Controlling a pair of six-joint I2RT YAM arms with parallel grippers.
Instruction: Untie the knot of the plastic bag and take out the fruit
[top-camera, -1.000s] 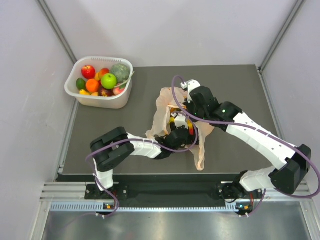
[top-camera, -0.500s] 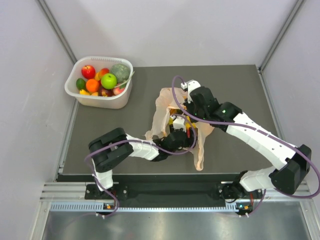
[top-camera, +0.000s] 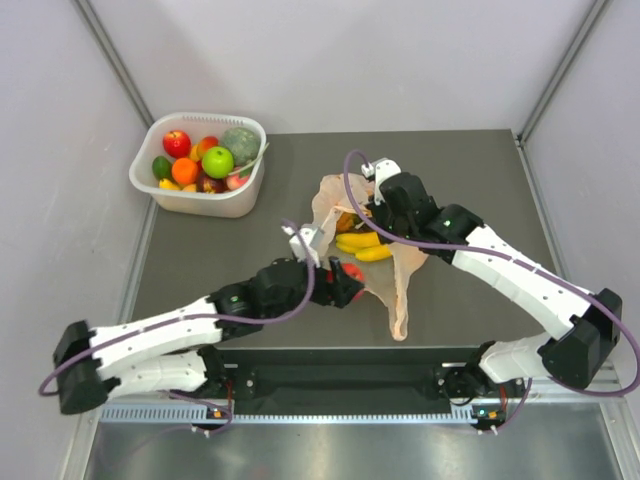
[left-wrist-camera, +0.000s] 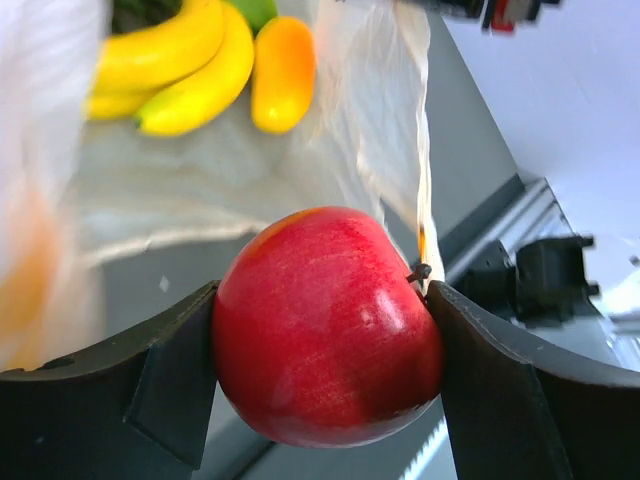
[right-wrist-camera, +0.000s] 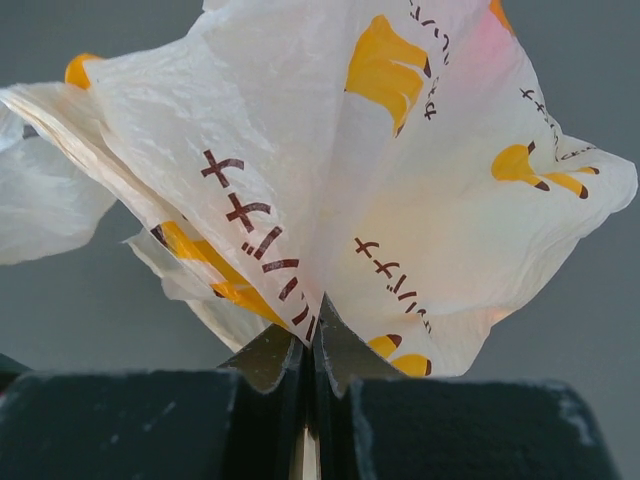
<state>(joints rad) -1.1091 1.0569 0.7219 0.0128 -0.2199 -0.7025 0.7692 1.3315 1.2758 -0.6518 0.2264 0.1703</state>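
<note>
My right gripper (right-wrist-camera: 311, 345) pinches the plastic bag (right-wrist-camera: 400, 200) film, holding its mouth up so fruit can come out. My left gripper (left-wrist-camera: 325, 395) clamps a red apple (left-wrist-camera: 325, 330) at that mouth (bananas (left-wrist-camera: 180, 60) lie inside). The knot seems undone, though I can't see it clearly.

Quick headcount: one plastic bag (top-camera: 398, 290) and one white tub (top-camera: 205, 205). Two red apples, the red apple by the bag (left-wrist-camera: 325, 325) and the red apple in the tub (top-camera: 177, 142). Bananas (left-wrist-camera: 180, 65): two I can make out, maybe a third tucked behind. One mango (left-wrist-camera: 283, 72). The tub's also got one green apple (top-camera: 217, 161), one melon (top-camera: 240, 142) and one orange (top-camera: 185, 171). The rest is too small to count.
</note>
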